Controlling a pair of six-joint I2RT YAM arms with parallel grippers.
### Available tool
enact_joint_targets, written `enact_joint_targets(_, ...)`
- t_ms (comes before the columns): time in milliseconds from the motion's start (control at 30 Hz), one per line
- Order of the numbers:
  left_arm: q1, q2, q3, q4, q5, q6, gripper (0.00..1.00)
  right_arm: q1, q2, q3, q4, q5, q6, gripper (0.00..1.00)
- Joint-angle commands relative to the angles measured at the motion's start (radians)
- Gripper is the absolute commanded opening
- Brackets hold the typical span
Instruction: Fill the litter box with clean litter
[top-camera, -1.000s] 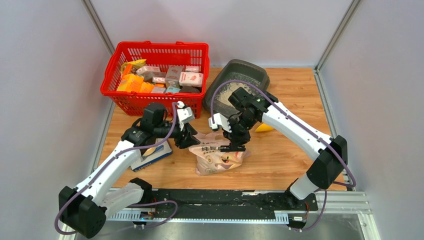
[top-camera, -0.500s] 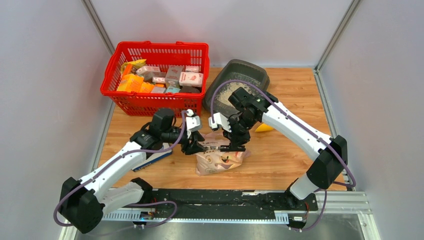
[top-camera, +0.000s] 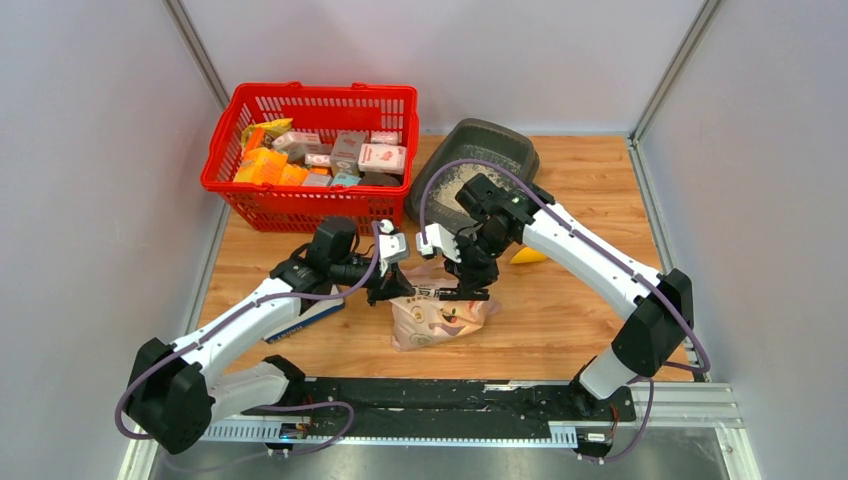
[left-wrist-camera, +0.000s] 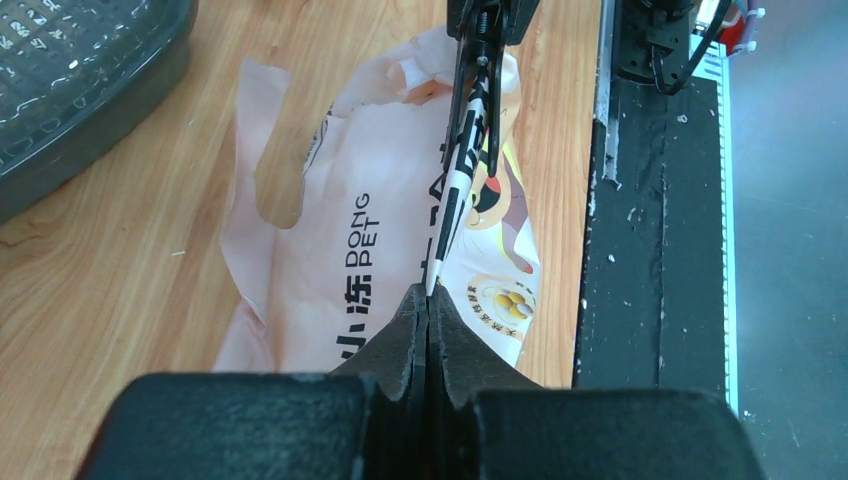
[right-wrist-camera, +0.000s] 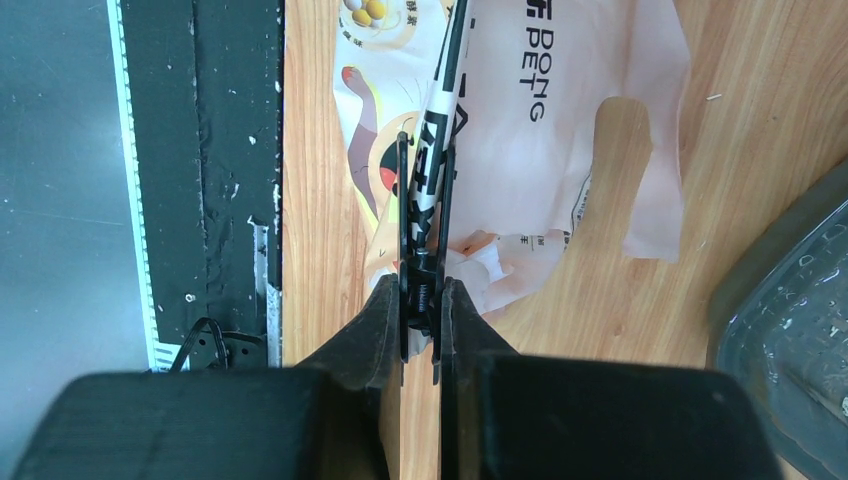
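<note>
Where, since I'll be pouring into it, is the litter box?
Top view: the litter box sits at the table's far side, right of centre, just right of the red basket and behind the bag.

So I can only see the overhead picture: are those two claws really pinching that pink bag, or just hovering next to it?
Observer: Not pinching. In the left wrist camera, the left gripper is shut on the tip of a slim tool above the bag.
Operator: And the other one?
Observer: Its own camera shows the right gripper clamped on the handles of that same tool, which runs as a straight strip between the two.
Operator: Is there any writing on the bag?
Observer: Yes, DONG PET in dark letters, with Chinese characters alongside.
</note>
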Motion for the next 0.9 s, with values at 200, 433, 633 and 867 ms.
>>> enact_joint_targets(200, -0.002, -0.01, -0.019, 0.092, 0.048, -0.076, 0.0, 0.004, 0.016, 0.003, 0.013, -0.045, 0.053, 0.0)
enact_joint_targets(433, -0.003, -0.012, -0.013, 0.098, 0.043, -0.091, 0.0, -0.001, 0.021, 0.032, 0.013, -0.079, 0.086, 0.0)
enact_joint_targets(633, -0.003, -0.007, 0.001, 0.098, 0.043, -0.101, 0.0, -0.004, 0.024, 0.02, 0.018, -0.087, 0.092, 0.0)
enact_joint_targets(867, -0.002, -0.006, 0.012, 0.095, 0.031, -0.099, 0.0, -0.004, 0.038, -0.02, 0.024, -0.067, 0.083, 0.0)
